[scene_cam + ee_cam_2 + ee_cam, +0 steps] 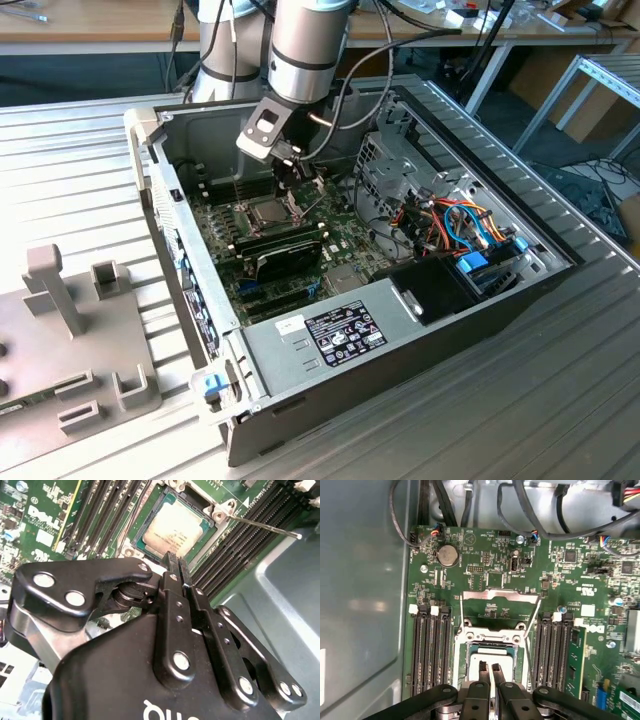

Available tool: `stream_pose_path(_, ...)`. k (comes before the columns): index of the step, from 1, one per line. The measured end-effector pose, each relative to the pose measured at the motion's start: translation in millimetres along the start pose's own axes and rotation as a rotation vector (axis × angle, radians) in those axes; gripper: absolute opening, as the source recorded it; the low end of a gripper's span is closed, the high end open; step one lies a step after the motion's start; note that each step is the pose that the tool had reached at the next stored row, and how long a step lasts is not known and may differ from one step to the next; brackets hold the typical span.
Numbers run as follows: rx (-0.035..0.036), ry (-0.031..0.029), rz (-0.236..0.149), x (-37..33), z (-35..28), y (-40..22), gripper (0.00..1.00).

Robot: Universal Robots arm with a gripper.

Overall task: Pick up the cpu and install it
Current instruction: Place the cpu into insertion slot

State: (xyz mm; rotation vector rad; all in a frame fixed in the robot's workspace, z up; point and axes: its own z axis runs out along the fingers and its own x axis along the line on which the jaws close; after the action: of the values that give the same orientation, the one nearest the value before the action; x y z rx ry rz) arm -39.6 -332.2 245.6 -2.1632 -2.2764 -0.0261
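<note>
Gripper (pixel 176 562) fingers pinched together, holding nothing. cpu (pixel 172 527) sits flat in the open socket (pixel 461 650) straight ahead of the tips, close but not touching. My read: a light, stiff, thin plate with a slick metal top and probably fragile contacts underneath, so best gripped by two opposite edges, kept level, no dragging.

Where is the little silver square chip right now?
In the second wrist view, the cpu sits in the open socket on the green motherboard, between the rows of memory slots, just below the gripper.
</note>
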Motion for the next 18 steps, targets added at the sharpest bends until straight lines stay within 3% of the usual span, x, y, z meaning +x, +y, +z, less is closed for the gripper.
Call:
stream_pose_path(2, -0.0051, -0.0001, 0.000, 0.1, -8.7, 0.1, 0.16)
stream_pose_path(3, -0.0096, -0.0005, 0.000, 0.2, -17.0, 0.2, 0.16)
stream_pose_path(5, -0.0151, -0.0006, 0.000, 0.3, -26.7, 0.3, 0.16)
stream_pose_path(6, -0.0165, -0.0007, 0.000, 0.4, -29.1, 0.3, 0.16)
stream_pose_path(8, -0.0213, -0.0017, 0.000, 0.4, -30.2, -0.5, 0.16)
stream_pose_path(13, -0.0348, -0.0029, 0.000, 0.7, -30.4, -9.9, 0.16)
stream_pose_path(18, -0.0357, -0.0029, 0.000, 0.7, -30.4, -10.0, 0.16)
